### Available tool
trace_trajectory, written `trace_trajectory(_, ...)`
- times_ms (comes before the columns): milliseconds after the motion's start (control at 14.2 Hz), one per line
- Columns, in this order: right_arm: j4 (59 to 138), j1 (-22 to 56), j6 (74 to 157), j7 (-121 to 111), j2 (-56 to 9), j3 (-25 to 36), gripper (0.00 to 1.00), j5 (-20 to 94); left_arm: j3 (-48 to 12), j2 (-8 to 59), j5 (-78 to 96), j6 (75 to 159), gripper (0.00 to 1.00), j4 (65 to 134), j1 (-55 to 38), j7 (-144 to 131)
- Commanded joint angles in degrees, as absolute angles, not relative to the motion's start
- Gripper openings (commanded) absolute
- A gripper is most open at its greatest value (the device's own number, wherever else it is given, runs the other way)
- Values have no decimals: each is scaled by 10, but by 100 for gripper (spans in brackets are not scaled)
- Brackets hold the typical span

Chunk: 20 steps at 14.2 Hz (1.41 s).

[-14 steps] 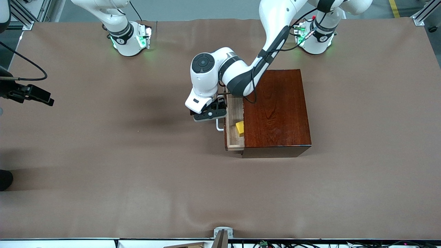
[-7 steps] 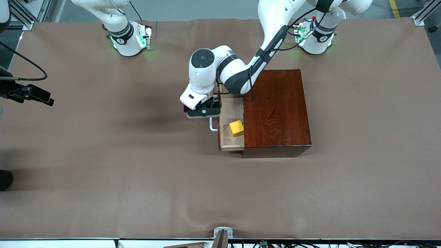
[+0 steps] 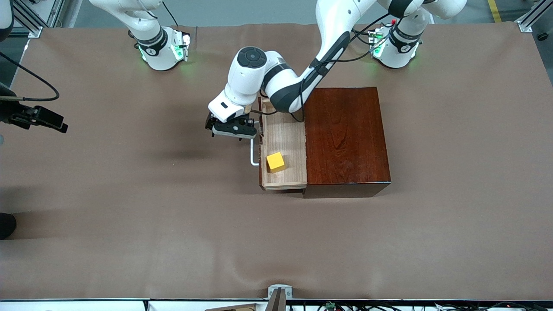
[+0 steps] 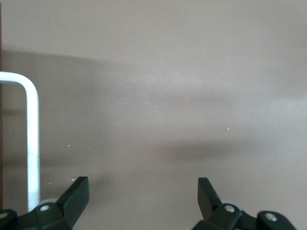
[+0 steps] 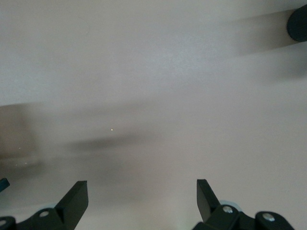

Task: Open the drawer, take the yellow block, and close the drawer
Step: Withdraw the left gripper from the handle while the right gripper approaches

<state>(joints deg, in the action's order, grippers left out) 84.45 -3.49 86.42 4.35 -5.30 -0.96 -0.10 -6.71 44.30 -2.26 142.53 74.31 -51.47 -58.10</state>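
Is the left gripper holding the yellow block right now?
No, the yellow block lies in the open drawer, while the left gripper is open beside the handle.

The pale-wood drawer [image 3: 283, 147] stands pulled out of its reddish-brown box, white handle at nine o'clock; the yellow block [image 3: 275, 162] lies inside, toward six o'clock.

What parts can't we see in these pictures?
1. The part of the drawer inside the reddish-brown box: the box top hides it in the front view.
2. The yellow block: neither wrist view shows it.
3. The handle: cut off by the left wrist view's edge; the left gripper is open beside it.
4. The right gripper: open, but partly out of the front view.
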Motion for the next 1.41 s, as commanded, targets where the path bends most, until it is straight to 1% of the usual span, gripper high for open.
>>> trace_trajectory(0,843,-32,860,44,-47,-8,100,-4,-67,449,-7,1430,100,722,-515,-574)
trace_trajectory(353,843,-32,860,44,-47,-8,100,-4,-63,398,-3,1426,100,725,-483,-600)
trace_trajectory(424,843,-32,860,44,-47,-8,100,-4,-62,375,-2,1421,100,730,-470,-600)
trace_trajectory(494,843,-31,860,46,-47,-10,100,-3,-62,358,-3,1401,100,739,-455,-600)
trace_trajectory(636,843,-23,860,44,-47,-11,100,-3,-62,322,-4,1320,100,740,-426,-596)
trace_trajectory(777,843,-14,860,40,-47,-12,100,-1,-61,295,-6,1268,100,743,-395,-592)
trace_trajectory(918,843,27,860,48,-48,-18,100,-1,-62,270,-7,1220,100,751,-356,-571)
trace_trajectory(1059,843,64,862,81,-54,-18,100,11,-63,236,-7,1174,100,776,-319,-521)
trace_trajectory(1201,843,94,865,223,-71,-18,100,38,-64,194,-6,1139,100,810,-280,-471)
trace_trajectory(1342,841,155,873,381,-90,-18,100,41,-65,150,-5,1116,100,851,-232,-401)
